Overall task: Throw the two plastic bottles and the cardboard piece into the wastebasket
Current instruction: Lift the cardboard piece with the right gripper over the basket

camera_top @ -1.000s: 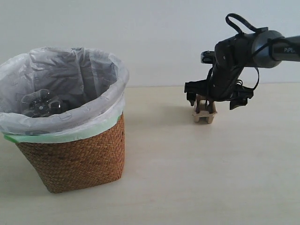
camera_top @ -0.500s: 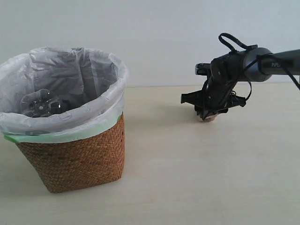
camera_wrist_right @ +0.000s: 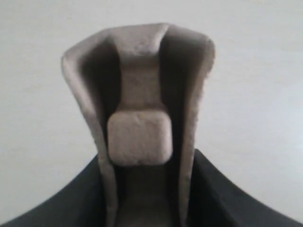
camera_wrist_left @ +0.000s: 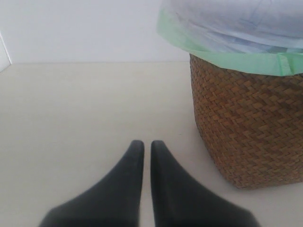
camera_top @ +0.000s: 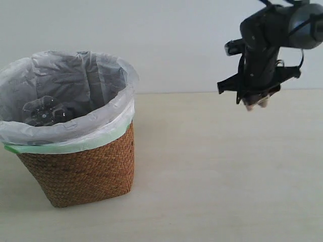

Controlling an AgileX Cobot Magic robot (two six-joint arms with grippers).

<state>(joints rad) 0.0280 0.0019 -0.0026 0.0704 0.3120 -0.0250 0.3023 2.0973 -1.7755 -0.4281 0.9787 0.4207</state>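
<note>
One bottle (camera_top: pixel 44 112) lies in the basket (camera_top: pixel 81 166). Well right of it, my right gripper (camera_top: pixel 254 102) clamps the cardboard (camera_wrist_right: pixel 142 118) aloft; my left gripper (camera_wrist_left: pixel 143 152) sits closed, empty, near the basket.

At the exterior view's left, the brown woven wicker basket (camera_top: pixel 86 171) looks rough and matt; its translucent white plastic bag with pale green edge (camera_top: pixel 108 75) is thin, crinkled, faintly glossy. The tan moulded-pulp cardboard tray (camera_wrist_right: pixel 138 137) is fibrous and grainy. The black left pincer (camera_wrist_left: pixel 143 144) looks smooth, dull; the pale bench (camera_top: pixel 217 176) matt.

Plain white wall (camera_top: pixel 161 40), pale beige tabletop (camera_top: pixel 212 176)
</note>
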